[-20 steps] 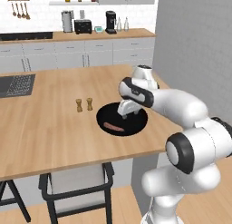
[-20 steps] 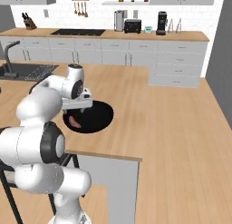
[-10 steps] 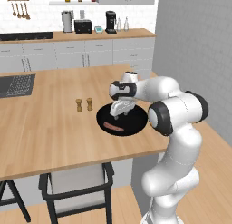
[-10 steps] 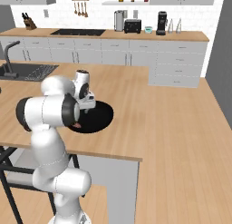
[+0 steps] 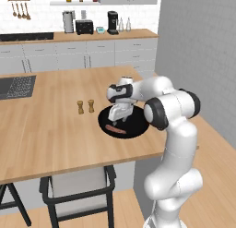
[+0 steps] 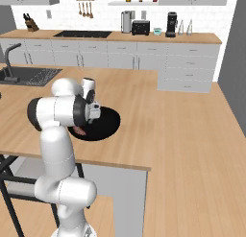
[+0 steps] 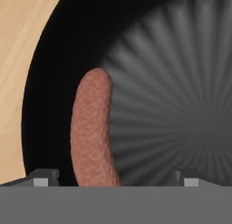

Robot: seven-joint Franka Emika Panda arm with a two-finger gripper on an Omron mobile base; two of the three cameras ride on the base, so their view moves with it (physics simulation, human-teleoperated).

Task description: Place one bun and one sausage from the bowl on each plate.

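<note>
The arm reaches out over the wooden surface (image 5: 50,130) and bends down over the black bowl (image 5: 136,124), which sits close to the surface's near edge, toward its right end. The hand (image 5: 117,114) hangs low over the bowl with its fingers spread wide and nothing between them. In the hand view its two dark fingertips (image 7: 43,177) stand far apart at the bottom, and one sausage (image 7: 93,132) lies on the bowl's inner slope, running up from the gap between them, nearer the left tip and touching neither. From the left base view the same sausage (image 5: 115,129) rests along the bowl's near left side, just below the hand. From the right base view the bowl (image 6: 108,125) is partly hidden by the arm, with a bit of the sausage (image 6: 81,132) showing at its left edge. Two small wooden shakers (image 5: 85,106) stand side by side on the surface, just left of the bowl.
</note>
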